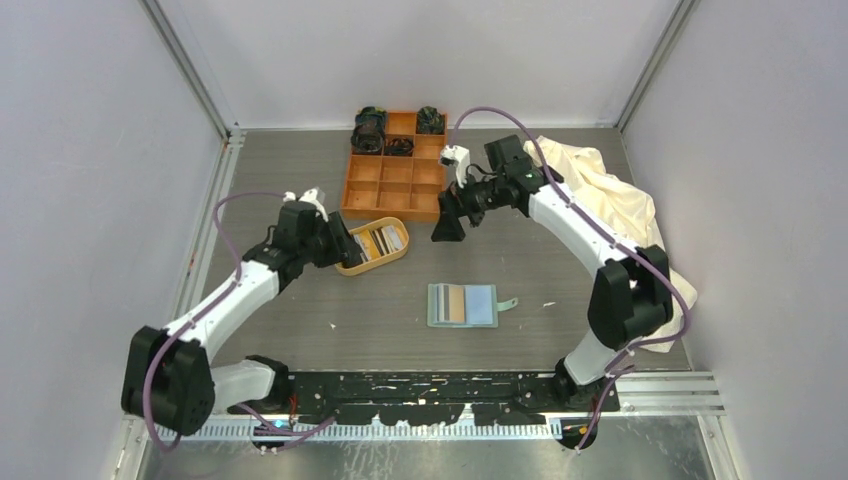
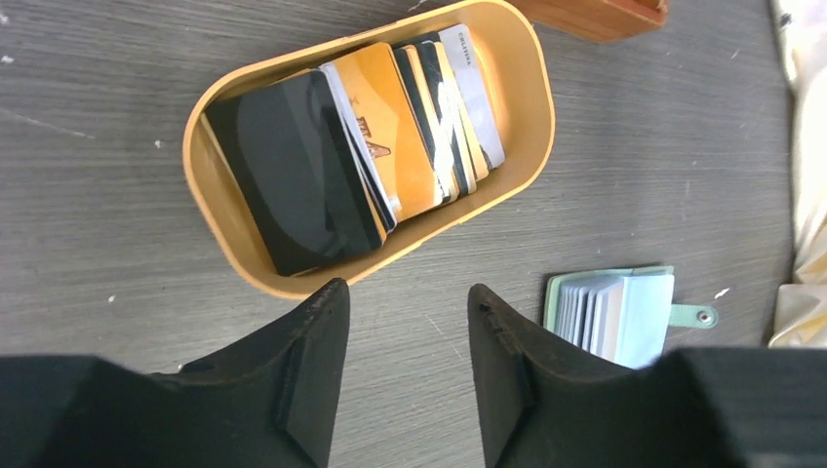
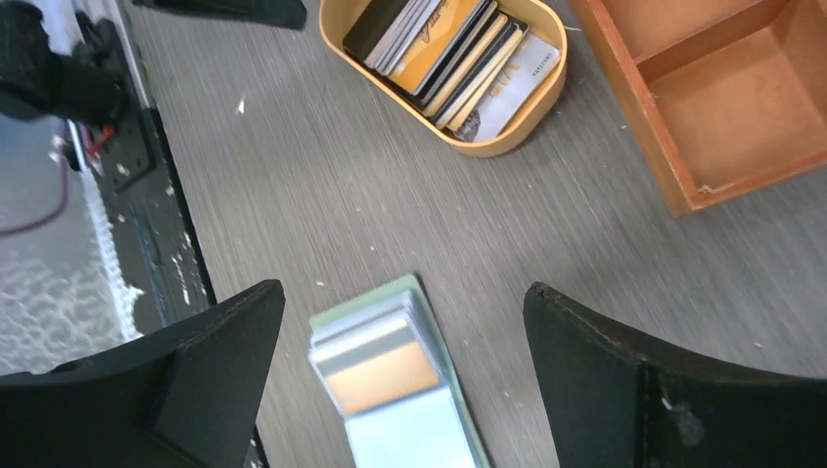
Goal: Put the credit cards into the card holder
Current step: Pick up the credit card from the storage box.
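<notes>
This is looking like a robotics lab test cell rather than a home or a shop: plain white panels point(image 1: 90, 150) are walling in a grey wood-grain table point(image 1: 300, 310) on three sides, with bare aluminium frame rails point(image 1: 192, 70) running up the corners. A left arm point(image 1: 235, 295) and a right arm point(image 1: 575, 225), both white and black, are standing bolted to a black perforated mounting plate point(image 1: 420, 385) at the table's near edge, purple cables point(image 1: 492, 109) looping off them. A few props are lying on the tabletop: an orange compartment box point(image 1: 395, 185), a crumpled cream cloth point(image 1: 610, 200) and an oval tan tray point(image 1: 352, 268).
</notes>
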{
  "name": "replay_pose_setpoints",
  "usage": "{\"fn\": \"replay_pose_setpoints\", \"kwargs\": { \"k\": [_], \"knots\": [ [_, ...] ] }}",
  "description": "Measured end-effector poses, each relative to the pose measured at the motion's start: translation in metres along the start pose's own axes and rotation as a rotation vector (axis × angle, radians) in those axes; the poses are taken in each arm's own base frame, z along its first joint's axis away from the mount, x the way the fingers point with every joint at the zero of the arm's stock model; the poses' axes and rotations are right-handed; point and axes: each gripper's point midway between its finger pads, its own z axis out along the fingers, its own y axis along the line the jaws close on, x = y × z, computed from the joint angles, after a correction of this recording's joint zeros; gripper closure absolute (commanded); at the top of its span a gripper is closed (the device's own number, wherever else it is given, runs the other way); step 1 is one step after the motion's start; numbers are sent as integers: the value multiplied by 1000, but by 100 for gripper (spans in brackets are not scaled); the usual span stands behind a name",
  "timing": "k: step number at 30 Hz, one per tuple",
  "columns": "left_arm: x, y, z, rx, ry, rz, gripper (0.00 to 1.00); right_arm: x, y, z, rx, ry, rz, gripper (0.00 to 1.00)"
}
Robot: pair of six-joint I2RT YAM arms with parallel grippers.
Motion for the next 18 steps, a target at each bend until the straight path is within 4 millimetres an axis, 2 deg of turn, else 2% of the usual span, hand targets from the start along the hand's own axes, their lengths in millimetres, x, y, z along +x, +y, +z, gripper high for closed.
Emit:
{"fn": "replay_pose_setpoints", "kwargs": {
  "k": [5, 8, 9, 12, 13, 16, 18],
  "knots": [
    [-3, 1, 18, -44, 77, 9, 55, -7, -5, 32, -33, 19, 173, 15],
    [-2, 6, 15, -65, 76, 24, 47, -18, -10, 60, -47, 46, 242, 29],
    [-5, 7, 11, -66, 56, 38, 40, -25, -16, 73, -42, 51, 267, 33],
    [-14, 8, -8, -60, -37, 72, 20, -30, -6, 110, -68, 93, 297, 40],
    [-17, 9, -16, -56, -78, 80, 16, -30, -4, 121, -71, 104, 308, 41],
    [-19, 17, -40, -40, -198, 78, 15, -29, -1, 154, -70, 147, 348, 45],
    [-13, 28, -42, -47, -231, 56, 16, -26, -1, 170, -61, 168, 365, 47]
  ]
}}
